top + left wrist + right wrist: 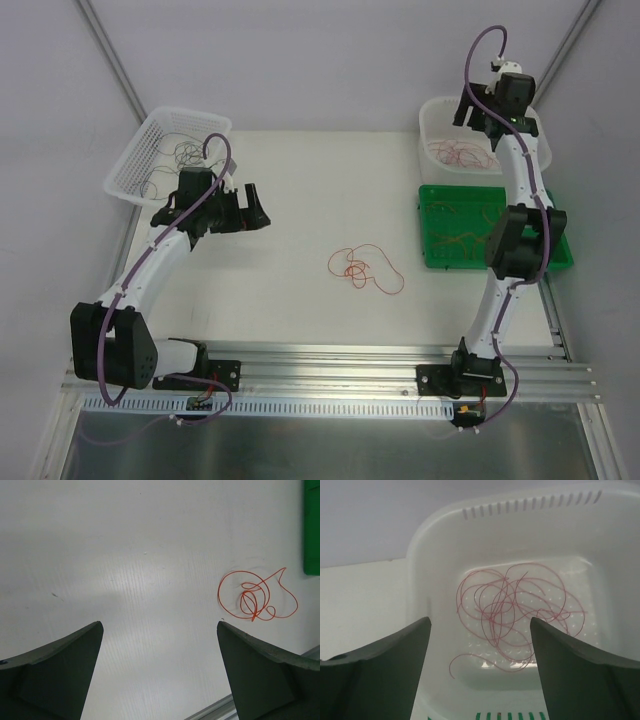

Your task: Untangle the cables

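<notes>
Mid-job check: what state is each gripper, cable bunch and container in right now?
Left gripper: open, empty, clear of the tangle.
Right gripper: open, empty, over the tub.
Tangle: orange, knotted loops, lying on the table, nothing touching it.
Tub: holds red cables in overlapping loops.
Basket: holds thin dark cables.
Tray: holds orange cables.

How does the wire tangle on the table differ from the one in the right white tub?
The table tangle is bright orange with few loops, on the table; the tub tangle is darker red with many more strands, inside the white tub. Both are thin, curly wires.
</notes>
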You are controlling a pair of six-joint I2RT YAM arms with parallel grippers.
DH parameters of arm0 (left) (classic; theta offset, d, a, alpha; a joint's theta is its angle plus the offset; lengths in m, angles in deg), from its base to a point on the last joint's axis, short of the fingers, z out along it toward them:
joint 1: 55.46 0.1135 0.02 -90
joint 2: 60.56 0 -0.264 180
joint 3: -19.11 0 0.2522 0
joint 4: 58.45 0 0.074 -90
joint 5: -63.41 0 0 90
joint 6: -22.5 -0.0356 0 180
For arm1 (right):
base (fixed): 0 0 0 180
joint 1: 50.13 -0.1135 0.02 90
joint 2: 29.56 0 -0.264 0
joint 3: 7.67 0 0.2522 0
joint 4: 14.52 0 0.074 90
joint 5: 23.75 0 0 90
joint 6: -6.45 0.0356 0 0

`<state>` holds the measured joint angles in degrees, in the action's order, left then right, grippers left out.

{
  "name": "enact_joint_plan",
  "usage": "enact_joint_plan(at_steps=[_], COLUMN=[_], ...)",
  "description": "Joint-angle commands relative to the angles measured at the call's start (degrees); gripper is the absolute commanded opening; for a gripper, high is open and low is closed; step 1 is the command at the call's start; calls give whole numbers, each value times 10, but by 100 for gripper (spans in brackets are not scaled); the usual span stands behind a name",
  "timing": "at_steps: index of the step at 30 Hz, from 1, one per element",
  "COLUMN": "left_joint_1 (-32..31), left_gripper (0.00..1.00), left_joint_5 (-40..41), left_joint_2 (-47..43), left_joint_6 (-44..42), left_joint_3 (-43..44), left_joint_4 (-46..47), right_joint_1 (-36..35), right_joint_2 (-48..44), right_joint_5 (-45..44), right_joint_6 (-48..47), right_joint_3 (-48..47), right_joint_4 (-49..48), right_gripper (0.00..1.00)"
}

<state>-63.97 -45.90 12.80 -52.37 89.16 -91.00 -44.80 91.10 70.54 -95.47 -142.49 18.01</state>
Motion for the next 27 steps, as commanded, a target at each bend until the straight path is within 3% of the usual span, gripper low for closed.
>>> enact_joint_plan(at_steps=[1,5,8,16,22,27], left_joint_1=[5,5,5,4,3,-8], left_gripper=[99,99,99,99,99,99], left_joint_5=[-27,-36,-44,-46,-75,-85], left_joint_2=[1,-7,-14,-18,-15,-4], left_joint_6=[10,12,13,11,16,22], left_joint_3=[17,18,19,18,19,20], left_joint_4=[3,3,3,2,3,2], right_joint_1=[-6,-21,-52,-238,-353,-384], right_joint_2=[-88,-161,-233,-363,-413,-402], right_joint_5=[15,60,79,94,124,133], right_joint_6=[8,7,-6,-12,-6,-11], right_joint_3=[21,67,161,378,559,667], right_joint_4=[4,89,132,235,195,121], right_gripper=[86,88,88,86,83,74])
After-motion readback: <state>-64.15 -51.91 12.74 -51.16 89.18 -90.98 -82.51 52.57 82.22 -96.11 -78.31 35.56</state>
